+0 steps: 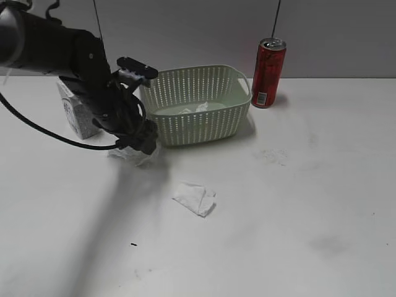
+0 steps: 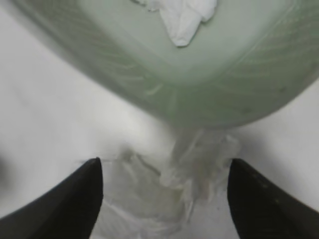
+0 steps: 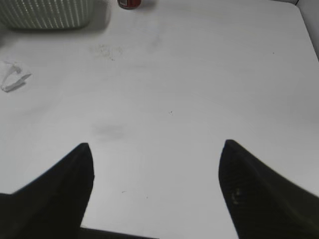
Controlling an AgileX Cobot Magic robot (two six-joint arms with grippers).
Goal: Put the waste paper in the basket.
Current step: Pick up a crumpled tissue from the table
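White table (image 1: 297, 216) filled most of the exterior view, with the pale green basket (image 1: 204, 120) standing toward the back, left of centre. Black left arm (image 1: 55, 49) reached in from the upper left and angled down to the table just left of the basket's front corner. Left gripper (image 1: 139, 145) sat low there, fingers spread wide on either side of a crumpled wad of waste paper (image 1: 133, 154) lying on the table just outside the basket wall; seen from the left wrist, that wad (image 2: 169, 194) lay between the two dark fingertips (image 2: 79, 199), neither of them clearly touching it, with the basket wall (image 2: 199, 99) right behind. Tall red can (image 1: 268, 73) stood upright just right of the basket's back corner. White-and-blue tissue pack (image 1: 77, 114) stood left of the basket, partly hidden behind the arm. Second wad (image 1: 195, 198) lay flat on open table in front of the basket, well apart from it; also visible at the left edge of the right wrist view (image 3: 12, 79). Third wad (image 1: 199, 107) rested inside the basket on its floor, shown close in the left wrist view (image 2: 184, 17). Right gripper (image 3: 157, 191) out of the exterior view; fingers held wide apart above bare table, far in front of the basket, holding nothing.
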